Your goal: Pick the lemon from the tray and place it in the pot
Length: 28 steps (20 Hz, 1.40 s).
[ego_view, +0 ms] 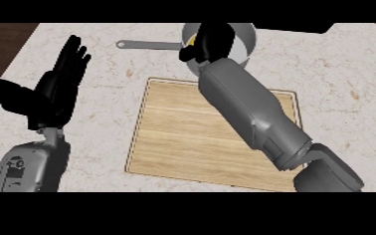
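My right hand (209, 42) hangs over the grey pot (246, 40) at the back of the counter, fingers curled round the yellow lemon (191, 41), of which only a sliver shows at the hand's left edge. The right forearm stretches across the wooden tray (176, 139), which lies flat in the middle with nothing on its visible surface. The pot's long handle (147, 44) points left. My left hand (58, 87) rests open at the left, fingers up, away from the tray and the pot.
The pale speckled counter (103, 64) surrounds the tray. A dark brown strip (15, 40) marks the counter's far left edge. A black shape (294, 26) sits to the right of the pot at the back.
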Each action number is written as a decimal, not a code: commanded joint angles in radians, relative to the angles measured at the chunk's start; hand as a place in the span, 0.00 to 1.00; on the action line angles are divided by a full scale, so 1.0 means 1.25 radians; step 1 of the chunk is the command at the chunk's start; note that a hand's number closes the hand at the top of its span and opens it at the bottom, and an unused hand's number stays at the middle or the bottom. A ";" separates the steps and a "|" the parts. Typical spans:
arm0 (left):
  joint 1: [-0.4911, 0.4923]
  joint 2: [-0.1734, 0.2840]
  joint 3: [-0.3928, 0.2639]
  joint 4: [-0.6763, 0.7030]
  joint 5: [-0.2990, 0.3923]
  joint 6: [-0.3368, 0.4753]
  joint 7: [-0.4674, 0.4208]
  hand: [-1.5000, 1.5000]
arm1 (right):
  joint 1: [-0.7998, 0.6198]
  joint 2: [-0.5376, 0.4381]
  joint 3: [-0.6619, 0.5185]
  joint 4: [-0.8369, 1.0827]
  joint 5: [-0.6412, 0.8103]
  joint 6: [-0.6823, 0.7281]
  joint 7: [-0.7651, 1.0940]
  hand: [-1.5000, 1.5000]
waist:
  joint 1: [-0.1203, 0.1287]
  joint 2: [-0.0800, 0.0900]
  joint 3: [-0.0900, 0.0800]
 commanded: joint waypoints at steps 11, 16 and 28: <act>0.002 0.014 0.029 0.017 0.013 -0.010 -0.008 0.50 | 0.095 0.002 -0.177 -0.154 -0.299 -0.243 -0.393 0.00 | -0.016 -0.003 0.002; -0.001 0.005 0.017 0.003 -0.016 0.017 0.004 0.50 | 0.143 0.002 -0.214 -0.173 -0.412 -0.233 -0.563 0.00 | -0.041 -0.012 0.001; 0.095 0.000 0.052 -0.036 0.005 -0.007 -0.025 0.50 | 0.344 -0.059 -0.282 -0.350 -0.463 -0.015 -0.672 0.00 | -0.084 -0.028 0.000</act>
